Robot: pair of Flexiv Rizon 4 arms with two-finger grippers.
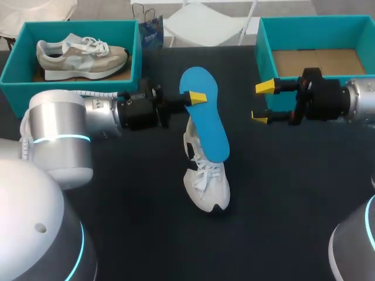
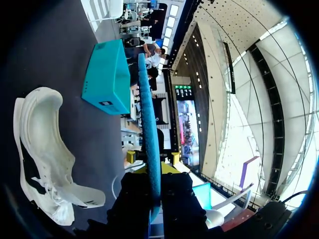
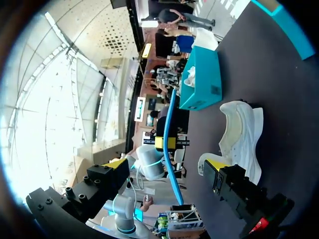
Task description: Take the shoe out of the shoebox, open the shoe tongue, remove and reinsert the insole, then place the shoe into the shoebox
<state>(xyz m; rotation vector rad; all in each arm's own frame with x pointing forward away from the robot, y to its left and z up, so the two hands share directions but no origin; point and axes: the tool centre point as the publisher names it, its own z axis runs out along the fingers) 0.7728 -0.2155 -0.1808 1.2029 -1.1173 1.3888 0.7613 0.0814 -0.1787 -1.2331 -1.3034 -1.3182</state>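
A blue insole (image 1: 205, 114) is held flat above the table, with my left gripper (image 1: 196, 97) shut on it near its wider end. Under its near end a white shoe (image 1: 205, 178) lies on the dark table. In the left wrist view the insole (image 2: 149, 119) runs straight out between the fingers of my left gripper (image 2: 153, 167), and the shoe (image 2: 42, 149) lies beside it. My right gripper (image 1: 262, 102) stands open and empty to the insole's right, in front of the empty teal shoebox (image 1: 266, 64). In the right wrist view the insole (image 3: 169, 129) and the shoe (image 3: 241, 134) are ahead of the open right gripper (image 3: 167, 164).
A second teal shoebox (image 1: 14, 67) at the back left holds a beige and white shoe (image 1: 79, 55). A small blue bag (image 1: 151, 32) stands at the table's back edge. Bare dark table (image 1: 176, 246) lies in front of the white shoe.
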